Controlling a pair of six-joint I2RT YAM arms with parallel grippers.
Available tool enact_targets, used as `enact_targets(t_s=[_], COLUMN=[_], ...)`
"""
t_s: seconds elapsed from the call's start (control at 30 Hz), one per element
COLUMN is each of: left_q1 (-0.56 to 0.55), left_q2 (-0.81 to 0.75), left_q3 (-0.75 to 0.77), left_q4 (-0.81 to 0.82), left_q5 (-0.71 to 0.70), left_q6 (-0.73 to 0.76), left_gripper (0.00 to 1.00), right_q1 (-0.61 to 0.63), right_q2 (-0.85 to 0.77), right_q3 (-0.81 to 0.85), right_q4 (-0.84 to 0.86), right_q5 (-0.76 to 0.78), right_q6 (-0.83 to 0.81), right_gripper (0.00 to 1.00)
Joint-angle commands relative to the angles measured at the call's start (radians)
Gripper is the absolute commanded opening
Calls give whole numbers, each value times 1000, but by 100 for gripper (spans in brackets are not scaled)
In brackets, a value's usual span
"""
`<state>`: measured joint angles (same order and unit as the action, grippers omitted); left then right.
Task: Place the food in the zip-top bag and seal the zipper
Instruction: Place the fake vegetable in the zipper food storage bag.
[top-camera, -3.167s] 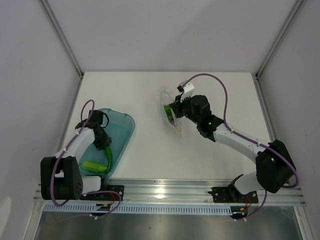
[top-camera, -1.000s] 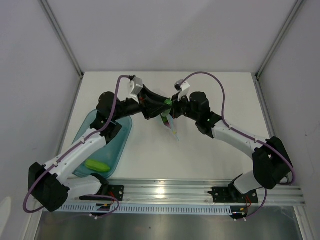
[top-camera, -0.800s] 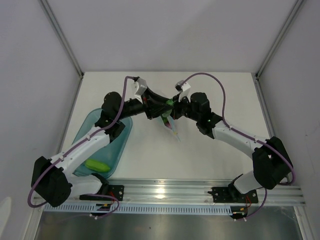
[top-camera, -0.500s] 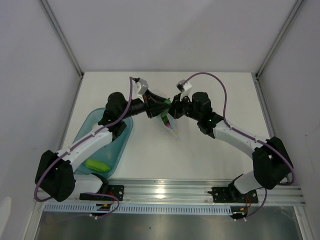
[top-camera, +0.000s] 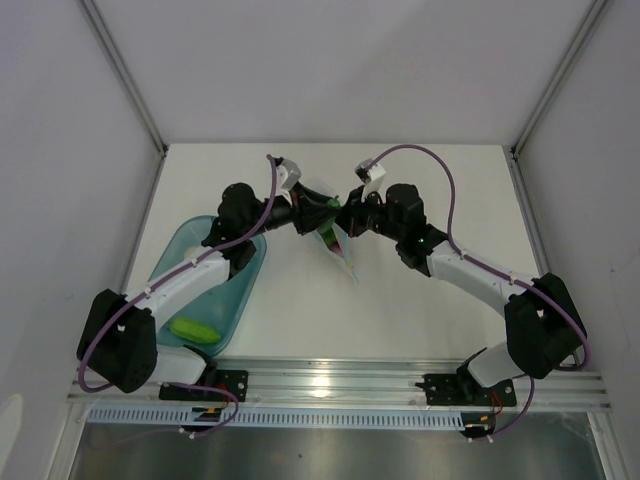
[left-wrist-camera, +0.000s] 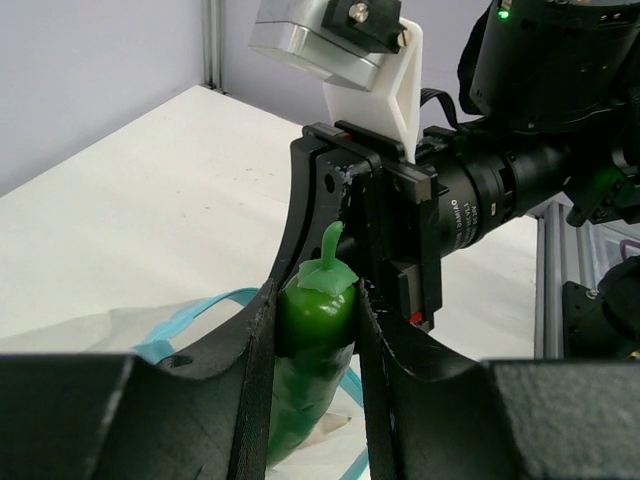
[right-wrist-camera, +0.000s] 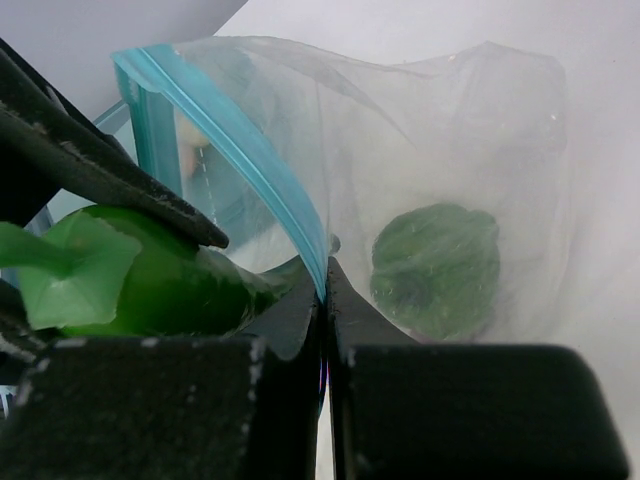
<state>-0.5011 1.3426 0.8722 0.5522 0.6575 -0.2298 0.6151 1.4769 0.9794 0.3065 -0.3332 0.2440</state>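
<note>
My right gripper (right-wrist-camera: 325, 268) is shut on the teal zipper (right-wrist-camera: 225, 130) edge of the clear zip-top bag (right-wrist-camera: 450, 150) and holds its mouth up off the table. A green food piece (right-wrist-camera: 435, 268) lies inside the bag. My left gripper (left-wrist-camera: 312, 300) is shut on a green pepper (left-wrist-camera: 310, 340) and holds it at the bag's mouth, its lower end behind the plastic. In the top view the two grippers meet at the bag (top-camera: 340, 240). The pepper also shows in the right wrist view (right-wrist-camera: 130, 285).
A translucent blue oval tray (top-camera: 235, 275) lies at the left with one green food piece (top-camera: 192, 329) in it. The right arm's camera body (left-wrist-camera: 540, 60) is close in front of the left gripper. Walls and aluminium posts ring the table.
The left arm left the blue tray with the green pepper and swung right to the bag held by the right gripper. Over the last second it pushed the pepper further into the mouth.
</note>
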Motion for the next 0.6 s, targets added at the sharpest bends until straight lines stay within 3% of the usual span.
enact_targets(t_s=[0.0,0.17,0.3,0.33,0.57], left_q1=[15,16,16,16,16], left_q2=[3,-16,-45,-51,-144], left_q3=[-6,-41,-97,-114,-188], left_q4=[35,45,41,40,38], left_q5=[-16,-38,-74,-84,-154], left_q6=[53,43,43,43,41], left_gripper=[5,12,29,40,64], right_q1=[-6,-8,-11,-11,-12], right_q2=[-30,-30,-27,-26,-23], right_q3=[-4,-5,-5,-5,-5], right_q4=[59,59,57,59,56], right_q5=[-17,-18,-18,-20,-23], right_q6=[9,9,9,11,11], right_gripper=[0,0,0,0,0])
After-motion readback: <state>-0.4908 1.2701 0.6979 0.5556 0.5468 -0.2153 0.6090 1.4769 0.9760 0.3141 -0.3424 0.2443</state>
